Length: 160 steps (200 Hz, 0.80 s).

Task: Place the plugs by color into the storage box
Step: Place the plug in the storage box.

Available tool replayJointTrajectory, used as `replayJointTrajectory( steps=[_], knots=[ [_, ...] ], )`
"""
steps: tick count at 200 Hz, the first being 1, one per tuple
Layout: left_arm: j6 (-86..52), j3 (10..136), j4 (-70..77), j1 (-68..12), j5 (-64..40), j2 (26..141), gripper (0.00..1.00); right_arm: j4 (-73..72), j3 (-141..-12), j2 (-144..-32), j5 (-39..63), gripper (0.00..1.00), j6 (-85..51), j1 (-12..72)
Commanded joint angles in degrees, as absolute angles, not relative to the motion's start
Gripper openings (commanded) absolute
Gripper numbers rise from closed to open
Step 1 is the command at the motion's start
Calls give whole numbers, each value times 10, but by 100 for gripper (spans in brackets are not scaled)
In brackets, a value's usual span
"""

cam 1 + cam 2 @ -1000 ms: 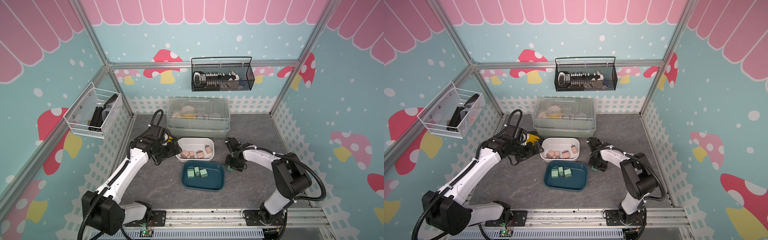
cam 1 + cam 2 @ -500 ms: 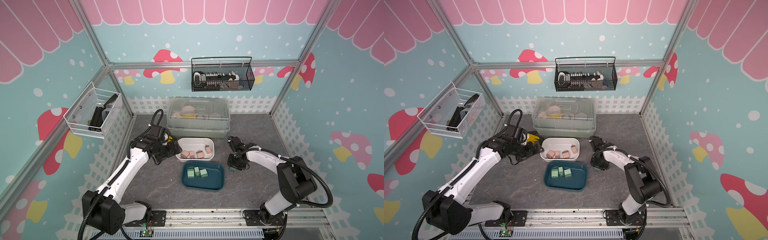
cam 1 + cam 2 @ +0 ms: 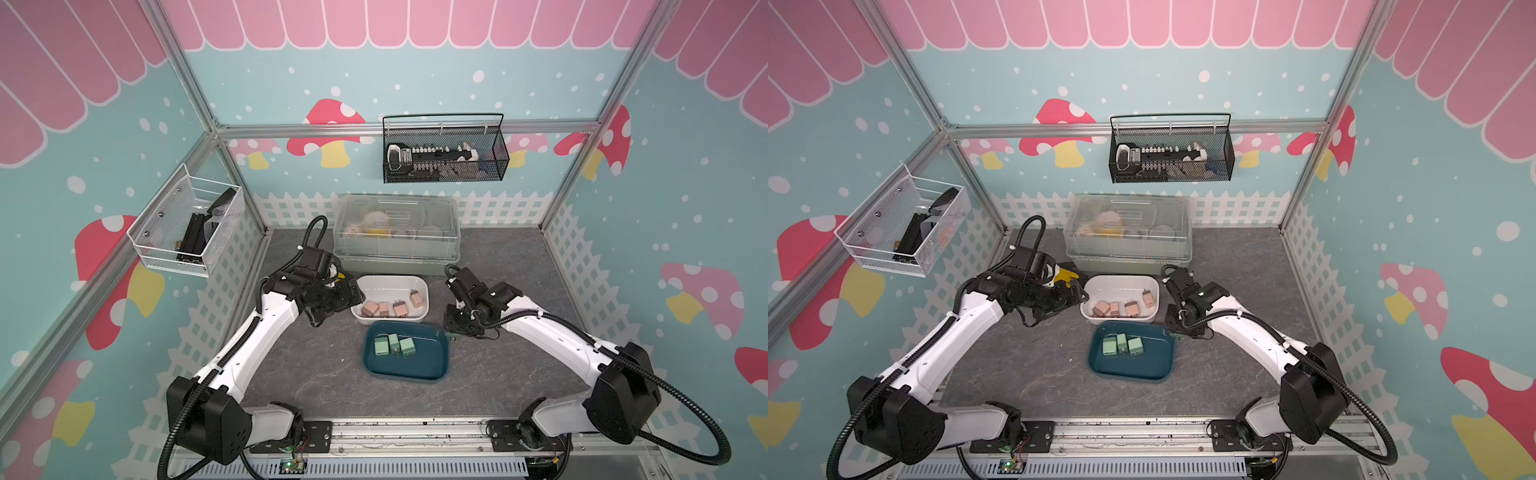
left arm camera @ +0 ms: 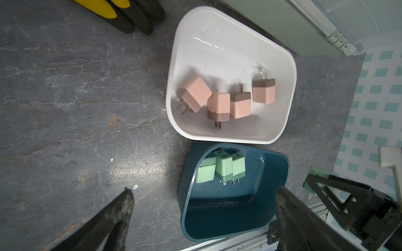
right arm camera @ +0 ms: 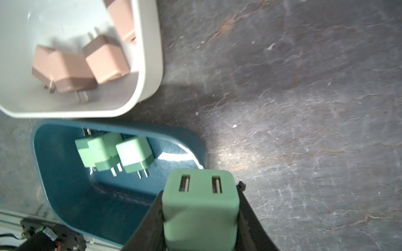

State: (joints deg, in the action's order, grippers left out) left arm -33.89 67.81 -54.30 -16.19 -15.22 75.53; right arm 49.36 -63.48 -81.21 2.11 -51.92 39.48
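The white storage box (image 3: pixel 390 279) holds several pinkish-tan plugs (image 3: pixel 400 309), shown close in the left wrist view (image 4: pixel 240 105). Directly in front of it, the dark teal storage box (image 3: pixel 415 365) holds three mint green plugs (image 3: pixel 390 344) side by side. My right gripper (image 3: pixel 453 330) hangs at the teal box's right rim, shut on a fourth green plug (image 5: pixel 200 206) whose two slots face the camera. My left gripper (image 3: pixel 353 297) hovers just left of the white box, open and empty (image 4: pixel 204 191).
A large clear-lidded grey-green container (image 3: pixel 397 232) stands behind the white box. A yellow-and-black glove (image 3: pixel 1065 274) lies under the left wrist. Wire baskets (image 3: pixel 444 149) hang on the back and left walls. A metal rail (image 3: pixel 415 432) runs along the front edge.
The right gripper closed on the green plug beside the teal box and carried it a little left to the box's right rim. The left arm stayed still.
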Motion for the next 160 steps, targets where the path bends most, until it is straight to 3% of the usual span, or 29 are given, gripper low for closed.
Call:
replayJointTrajectory(
  steps=[1, 160],
  knots=[
    [-340, 696, -540, -159, -156, 761, 98, 521, -651, -826, 23, 26, -541, 442],
    [-350, 657, -537, -158, -153, 727, 98, 462, -714, -1044, 48, 31, -485, 476]
  ],
)
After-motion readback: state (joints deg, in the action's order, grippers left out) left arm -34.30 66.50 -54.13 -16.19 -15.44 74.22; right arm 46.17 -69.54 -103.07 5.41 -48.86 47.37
